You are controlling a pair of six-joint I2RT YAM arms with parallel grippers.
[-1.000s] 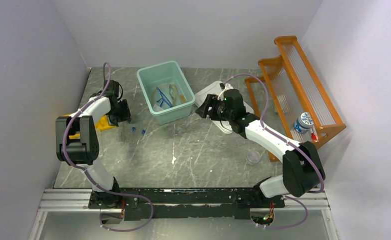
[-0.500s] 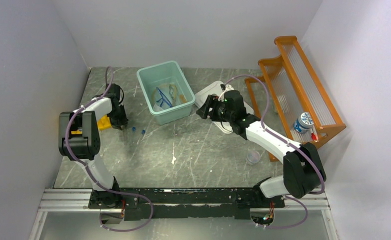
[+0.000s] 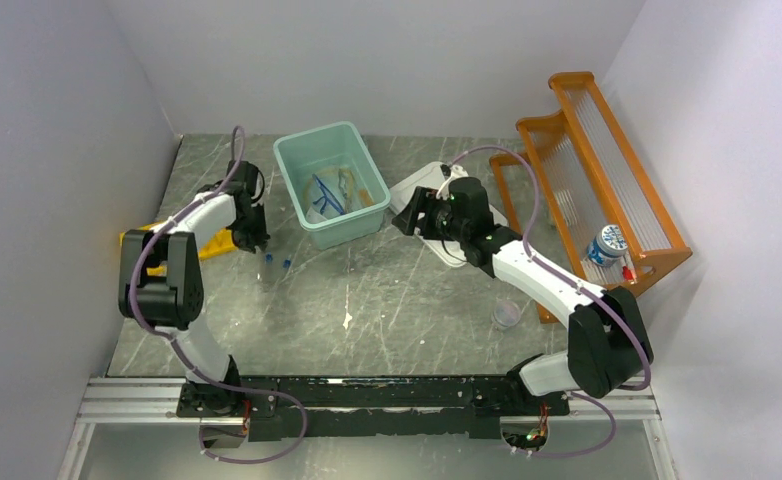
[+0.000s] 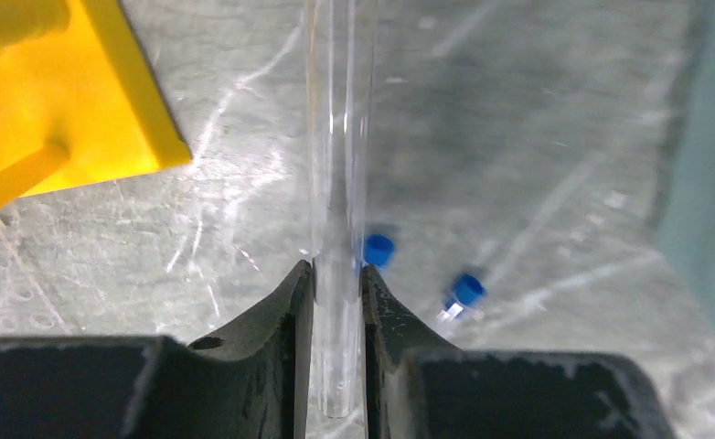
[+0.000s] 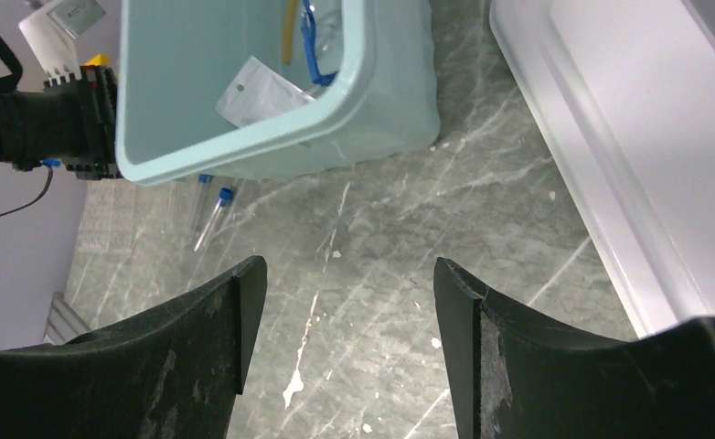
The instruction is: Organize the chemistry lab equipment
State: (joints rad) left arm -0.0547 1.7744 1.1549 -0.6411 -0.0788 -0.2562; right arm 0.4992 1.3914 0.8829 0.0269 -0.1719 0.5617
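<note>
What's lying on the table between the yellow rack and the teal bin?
Two blue-capped tubes lie there, and the left gripper holds a clear test tube above that stretch; the left wrist view shows it.

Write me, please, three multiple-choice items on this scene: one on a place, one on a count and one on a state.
1. Where does the yellow tube rack lie?
A. on the table, near the left gripper
B. stacked on a red tray
C. inside a cardboard box

2. How many blue caps show on the table in the left wrist view?
A. one
B. two
C. five

3. What state is the left gripper in?
A. open and empty
B. shut on a clear test tube
C. shut on a sponge

Key: 1 A, the rack rests on the grey tabletop at the wrist view's upper left. 2 B, two caps lie just right of the fingers. 3 B, both fingers press the tube's sides.
</note>
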